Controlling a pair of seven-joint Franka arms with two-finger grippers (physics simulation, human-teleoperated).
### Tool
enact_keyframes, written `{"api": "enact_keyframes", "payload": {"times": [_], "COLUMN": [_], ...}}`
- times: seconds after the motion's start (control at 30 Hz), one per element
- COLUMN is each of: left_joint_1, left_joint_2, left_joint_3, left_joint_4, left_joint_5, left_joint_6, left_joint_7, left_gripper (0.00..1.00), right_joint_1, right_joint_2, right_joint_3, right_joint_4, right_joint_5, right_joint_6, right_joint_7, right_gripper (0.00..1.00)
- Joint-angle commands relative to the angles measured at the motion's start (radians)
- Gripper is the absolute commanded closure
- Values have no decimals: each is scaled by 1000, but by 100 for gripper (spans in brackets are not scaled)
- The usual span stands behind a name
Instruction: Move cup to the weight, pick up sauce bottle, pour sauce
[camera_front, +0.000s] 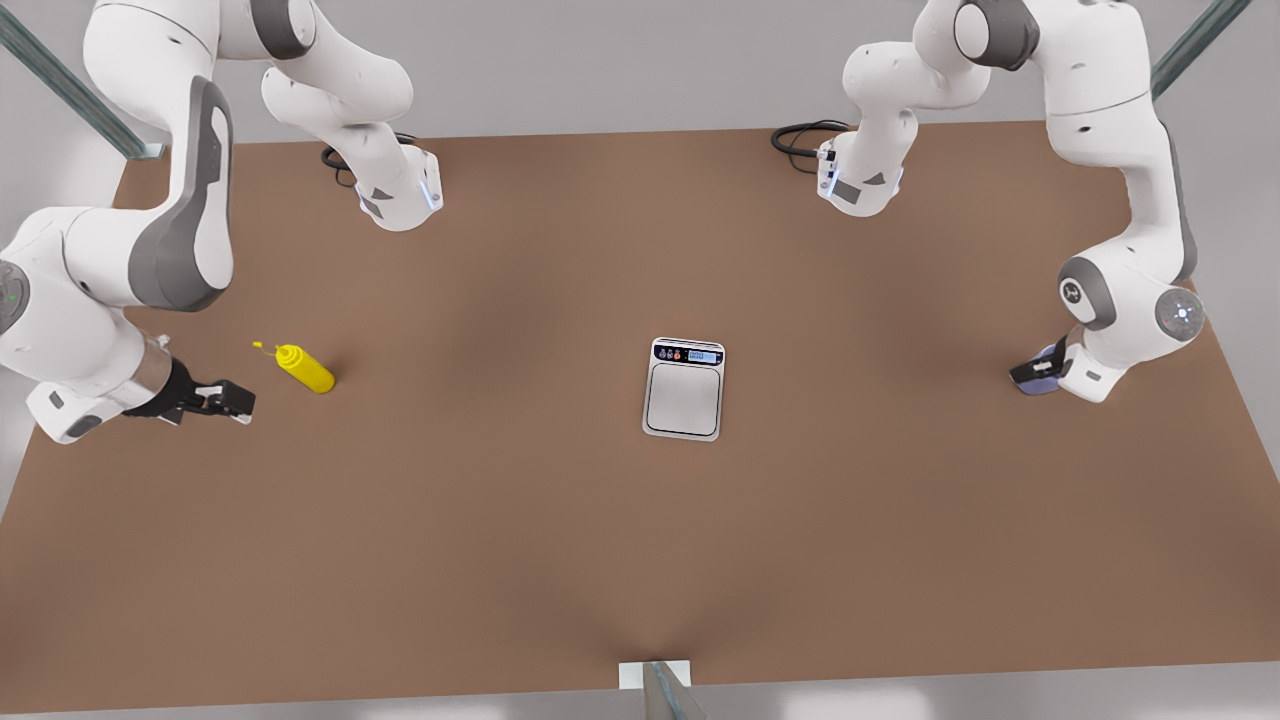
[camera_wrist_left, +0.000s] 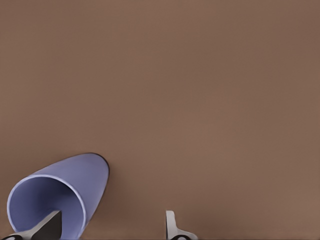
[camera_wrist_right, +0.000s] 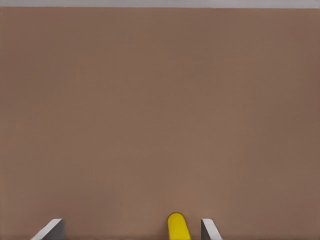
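The lavender-blue cup (camera_wrist_left: 75, 187) stands at the front view's right, where my left gripper (camera_front: 1035, 376) is down over it. In the left wrist view that gripper (camera_wrist_left: 111, 227) is open, one finger (camera_wrist_left: 47, 226) inside the cup's mouth and the other finger (camera_wrist_left: 172, 225) well outside its wall. The yellow sauce bottle (camera_front: 305, 368) is at the front view's left. My right gripper (camera_front: 232, 401) sits just beside it, open, and the right wrist view shows the bottle (camera_wrist_right: 177, 227) between the fingertips (camera_wrist_right: 50, 230), nearer one side. The weight (camera_front: 684, 388) lies at the table's middle, apart from both.
The brown table (camera_front: 500, 550) stretches wide around the weight. Both arm bases (camera_front: 400, 195) with black cables stand at the far edge. A small grey bracket (camera_front: 655, 680) sits at the near edge.
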Motion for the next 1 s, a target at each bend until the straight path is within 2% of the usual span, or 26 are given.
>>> {"api": "enact_keyframes", "payload": {"times": [0.0, 0.43, 0.5, 0.57, 0.6, 0.63, 0.8, 0.9, 0.97], "left_joint_1": [1, 1, 1, 1, 1, -2, -3, -2, -2], "left_joint_2": [0, 47, 57, 57, 57, 57, 63, 75, 87], "left_joint_3": [4, 47, 47, 45, 45, 45, 47, 47, 47], "left_joint_4": [-2, -25, -25, -54, -60, -63, -68, -68, -68], "left_joint_5": [-6, -3, -3, -3, -4, -4, -4, -4, -4], "left_joint_6": [-2, 53, 69, 92, 101, 101, 102, 115, 128], "left_joint_7": [0, 25, 26, 25, 25, 15, 15, 15, 15], "left_gripper": [0, 0, 11, 12, 32, 37, 49, 51, 57], "right_joint_1": [1, 1, 1, 2, 2, 2, 2, 2, 2], "right_joint_2": [0, 3, 5, 6, 6, 6, 13, 13, 13], "right_joint_3": [0, 0, 0, 0, 0, 0, 0, 0, 0], "right_joint_4": [0, 0, 0, 0, 0, 0, 2, 2, 2], "right_joint_5": [0, -5, -5, -5, -5, -5, -6, -6, -6], "right_joint_6": [0, 0, 2, 2, 2, 2, 8, 8, 8], "right_joint_7": [0, 0, 0, 0, 0, 0, 0, 0, -3], "right_gripper": [0, 0, 0, 0, 0, 0, 0, 0, 0]}}
